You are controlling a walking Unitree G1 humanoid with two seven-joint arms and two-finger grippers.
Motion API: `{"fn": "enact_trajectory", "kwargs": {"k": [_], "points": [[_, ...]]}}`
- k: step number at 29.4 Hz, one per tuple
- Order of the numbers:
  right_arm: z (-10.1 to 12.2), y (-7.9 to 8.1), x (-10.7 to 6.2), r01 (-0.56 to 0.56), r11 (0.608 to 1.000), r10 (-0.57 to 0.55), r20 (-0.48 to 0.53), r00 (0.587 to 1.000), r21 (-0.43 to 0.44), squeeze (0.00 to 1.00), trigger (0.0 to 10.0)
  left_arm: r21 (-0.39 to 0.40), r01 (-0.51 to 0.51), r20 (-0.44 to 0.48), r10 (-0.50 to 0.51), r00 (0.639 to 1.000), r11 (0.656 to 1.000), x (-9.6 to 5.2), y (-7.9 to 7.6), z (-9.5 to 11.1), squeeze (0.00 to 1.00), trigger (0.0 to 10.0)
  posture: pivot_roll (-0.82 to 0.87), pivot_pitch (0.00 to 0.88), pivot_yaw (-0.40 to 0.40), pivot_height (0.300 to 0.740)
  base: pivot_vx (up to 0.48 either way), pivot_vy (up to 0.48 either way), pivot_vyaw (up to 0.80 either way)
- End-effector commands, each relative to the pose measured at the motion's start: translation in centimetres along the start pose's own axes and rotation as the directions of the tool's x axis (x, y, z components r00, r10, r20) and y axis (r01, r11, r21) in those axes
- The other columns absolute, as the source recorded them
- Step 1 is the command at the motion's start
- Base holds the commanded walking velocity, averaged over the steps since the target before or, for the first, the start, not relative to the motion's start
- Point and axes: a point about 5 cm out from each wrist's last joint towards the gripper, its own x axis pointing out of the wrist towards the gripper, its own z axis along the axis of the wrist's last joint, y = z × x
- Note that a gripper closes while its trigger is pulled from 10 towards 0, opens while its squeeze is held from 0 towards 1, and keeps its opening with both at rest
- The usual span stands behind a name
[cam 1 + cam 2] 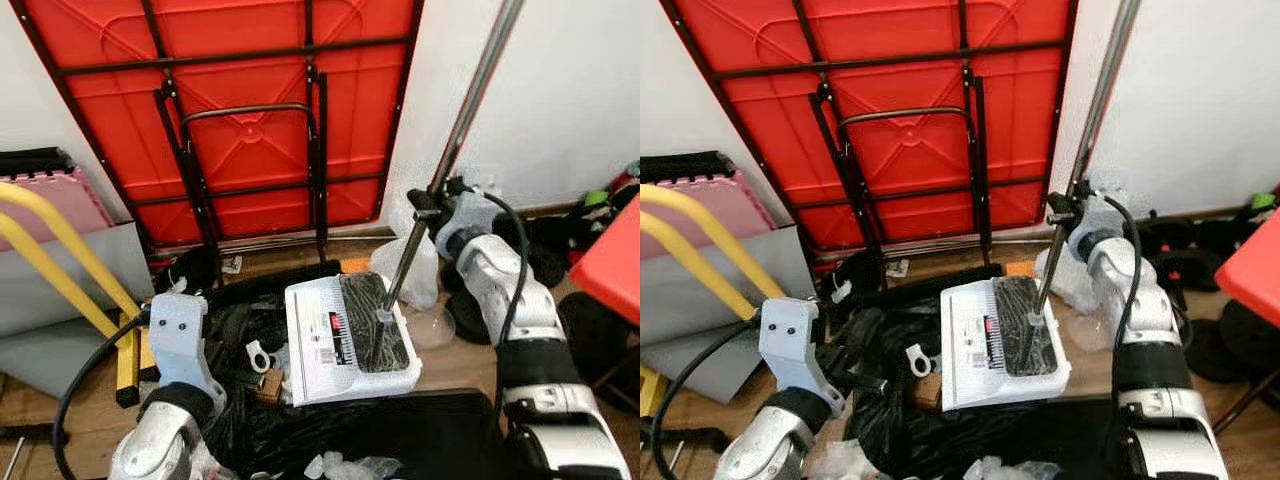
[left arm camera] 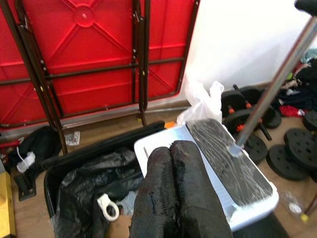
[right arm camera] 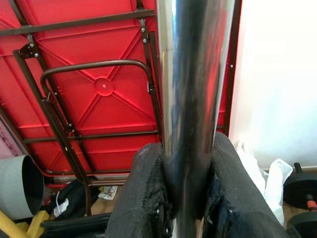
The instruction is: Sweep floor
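A long shiny metal broom pole slants up to the right, and my right gripper is shut on it, fingers pressed to both sides. The pole's lower end meets a white broom head with a flat black top on the wooden floor. In the head views the right gripper holds the pole about a third of the way up. My left gripper is shut with nothing in it, hovering low just left of the white broom head, above a crumpled black bag.
A folded red table leans on the wall straight ahead. Yellow bars and a grey mat stand at the left. Black weight plates and a red table edge crowd the right. A clear plastic bag sits behind the broom head.
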Motion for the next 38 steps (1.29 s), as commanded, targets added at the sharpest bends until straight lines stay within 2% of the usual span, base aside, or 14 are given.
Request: {"fn": "enact_trajectory", "kwargs": {"k": [1,4,5,7,10,13,14,17,21,22,24,26,29,38], "points": [[2.4,0.6,0.6,-0.024,0.999,0.027,0.113,0.993,-0.026,0.00,10.0,0.008,-0.018,-0.019,0.018,1.000,1.000,-0.2,0.0,-0.1,0.00,10.0,-0.05,0.202,0.001,0.740,0.000,0.000,0.00],[3.1,1.2,1.0,-0.060,0.997,0.067,0.139,0.988,-0.054,0.00,10.0,0.007,-0.015,-0.022,0.015,1.000,1.000,-0.3,-0.2,0.1,0.00,10.0,-0.05,0.202,0.001,0.740,0.000,0.000,0.00],[4.0,2.2,2.0,-0.078,0.991,0.093,0.150,0.984,-0.106,0.00,10.0,-0.001,-0.011,-0.026,0.011,1.000,1.000,-0.4,-0.4,0.3,0.00,10.0,-0.04,0.213,0.005,0.740,0.000,0.000,0.80],[4.8,2.9,2.8,-0.074,0.985,0.099,0.160,0.982,-0.155,0.00,10.0,-0.011,-0.005,-0.030,0.004,1.000,1.000,-0.6,-0.7,0.5,0.00,10.0,-0.04,0.227,0.005,0.740,0.000,0.000,0.80],[5.1,3.1,3.1,-0.066,0.980,0.098,0.160,0.982,-0.190,0.00,10.0,-0.018,-0.001,-0.031,0.000,1.000,1.000,-0.7,-0.8,0.5,0.00,10.0,-0.04,0.234,0.005,0.740,0.000,0.000,0.64],[6.0,3.9,3.9,-0.041,0.956,0.093,0.166,0.982,-0.292,0.00,10.0,-0.036,0.023,-0.036,-0.024,0.999,0.999,-1.0,-1.4,0.6,0.00,10.0,-0.03,0.243,0.005,0.740,0.000,0.000,0.00],[6.0,3.9,3.9,-0.041,0.956,0.093,0.166,0.982,-0.292,0.00,10.0,-0.036,0.023,-0.036,-0.024,0.999,0.999,-1.0,-1.4,0.6,0.00,10.0,-0.03,0.243,0.005,0.740,0.000,0.000,0.00],[8.6,6.1,5.2,0.011,0.908,0.103,0.249,0.963,-0.418,0.00,10.0,-0.029,0.054,-0.042,-0.055,0.998,0.998,-1.3,-1.9,0.7,0.00,10.0,-0.04,0.254,0.008,0.740,0.000,0.000,0.00],[9.5,7.4,5.6,0.020,0.886,0.123,0.275,0.954,-0.464,0.00,10.0,-0.018,0.064,-0.042,-0.064,0.997,0.998,-1.3,-1.9,0.7,0.00,10.0,-0.04,0.261,0.015,0.740,0.000,0.000,0.00],[10.1,8.6,5.9,0.034,0.856,0.137,0.289,0.947,-0.516,0.00,10.0,-0.014,0.068,-0.042,-0.069,0.997,0.998,-1.3,-1.9,0.8,0.00,10.0,-0.04,0.265,0.015,0.740,0.000,0.000,0.00],[10.1,8.6,5.9,0.034,0.856,0.137,0.289,0.947,-0.516,0.00,10.0,-0.014,0.068,-0.042,-0.069,0.997,0.998,-1.3,-1.9,0.8,0.00,10.0,-0.04,0.265,0.015,0.740,0.000,0.000,0.00],[11.2,10.6,6.6,0.083,0.777,0.146,0.308,0.940,-0.623,0.00,10.0,-0.010,0.073,-0.044,-0.074,0.996,0.997,-1.4,-2.0,1.0,0.00,10.0,-0.03,0.271,0.009,0.740,0.000,0.000,0.00],[11.8,11.5,6.8,0.086,0.789,0.151,0.327,0.933,-0.608,0.00,10.0,-0.010,0.072,-0.044,-0.072,0.996,0.997,-1.4,-2.1,1.1,0.00,10.0,-0.03,0.272,0.005,0.740,0.000,0.000,0.00],[11.3,11.6,7.0,0.082,0.811,0.136,0.322,0.937,-0.580,0.00,10.0,-0.013,0.060,-0.039,-0.061,0.997,0.998,-1.3,-2.3,1.2,0.00,10.0,-0.04,0.277,-0.009,0.740,0.000,0.000,0.00]]}}
